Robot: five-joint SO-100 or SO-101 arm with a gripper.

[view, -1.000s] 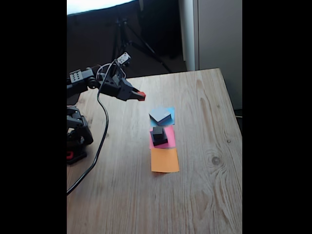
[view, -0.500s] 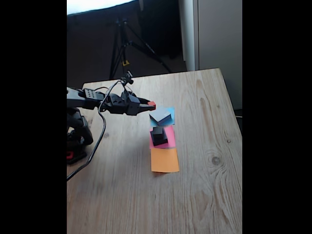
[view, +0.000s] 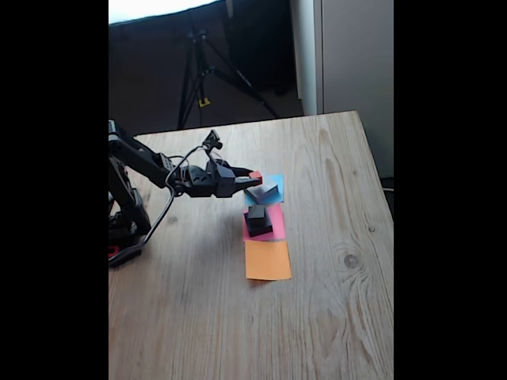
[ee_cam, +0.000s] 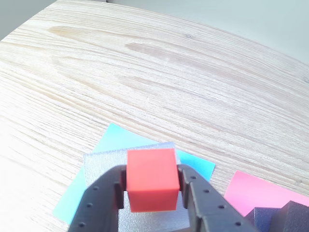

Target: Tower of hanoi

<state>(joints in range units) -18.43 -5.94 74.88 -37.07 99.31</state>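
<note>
4 blocks: grey slab, black slab, black cube, red cube, all on or above a wooden table (view: pixel 333 301)
gripper (ee_cam: pixel 150 186): closed on the red cube (ee_cam: pixel 150 180), 1 finger pressed to each side face; the cube fills the gap between them
red cube, place: held in the air above the grey slab (ee_cam: pixel 104 166), seen at the claw tip in the fixed view (view: pixel 255 176)
grey slab, place: lying on the blue paper square (ee_cam: pixel 116 137), partly hidden by the claw in the fixed view (view: pixel 268 191)
black slab (view: pixel 260 227): on the pink paper square (view: pixel 276 224), just below the blue one in the fixed view
black cube (view: pixel 257 213): stacked on the black slab
orange paper square (view: pixel 267 260): bare, nearest the camera in the fixed view
arm: reaching in from the left of the fixed view
tripod (view: pixel 198 71): behind the table
</note>
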